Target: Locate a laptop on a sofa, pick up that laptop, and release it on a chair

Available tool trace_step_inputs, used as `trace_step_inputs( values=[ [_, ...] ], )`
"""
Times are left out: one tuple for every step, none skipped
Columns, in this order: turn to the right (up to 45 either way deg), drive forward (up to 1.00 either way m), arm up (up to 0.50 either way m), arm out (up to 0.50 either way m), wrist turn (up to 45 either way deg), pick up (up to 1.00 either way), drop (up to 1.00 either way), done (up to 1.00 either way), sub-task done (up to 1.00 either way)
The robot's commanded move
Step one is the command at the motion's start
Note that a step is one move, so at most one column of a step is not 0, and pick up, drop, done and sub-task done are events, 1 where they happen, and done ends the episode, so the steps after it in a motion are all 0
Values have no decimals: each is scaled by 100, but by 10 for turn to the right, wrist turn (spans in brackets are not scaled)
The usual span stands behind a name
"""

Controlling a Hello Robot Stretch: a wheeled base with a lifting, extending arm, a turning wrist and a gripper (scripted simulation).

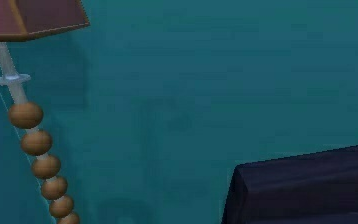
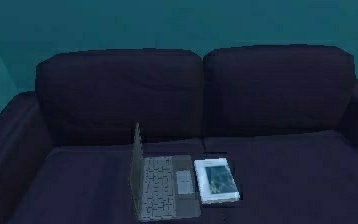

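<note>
**Finding 1, task item.** In the arm side view a grey open laptop (image 2: 159,186) rests on the left seat cushion of a dark navy two-seat fabric sofa (image 2: 277,90), at about 6 o'clock in the frame and near the seat's front edge. Its base lies flat on the cushion, which is what keeps it steady. The lid stands upright on its hinge at the 9 o'clock side of the keyboard.

**Finding 2, neighbour.** A flat white-bordered rectangular item with a greenish face (image 2: 217,180) lies just beside the laptop at its 3 o'clock side. It may be touching; the gap cannot be resolved.

**Finding 3, surroundings.** The forward view shows a teal wall. A floor lamp with a brown shade and a stem of brown beads (image 1: 42,150) runs from 10 to 7 o'clock, and a dark sofa end (image 1: 302,190) sits at 5 o'clock.

**Finding 4, claw.** Its state cannot be told, nor whether it carries anything.

**Assessment.** The robot appears to stand side-on to the sofa so that the arm can reach the laptop. Locating looks complete; pickup is not yet done. The upright lid and the close neighbour are the likely hazards.
</note>
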Motion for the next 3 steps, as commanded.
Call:
trace_step_inputs(
  values=[
    [0,0,12,0,0,0,0,0,0],
    [0,0,0,18,0,0,0,0,0],
    [0,0,0,0,450,0,0,0,0]
  ],
)
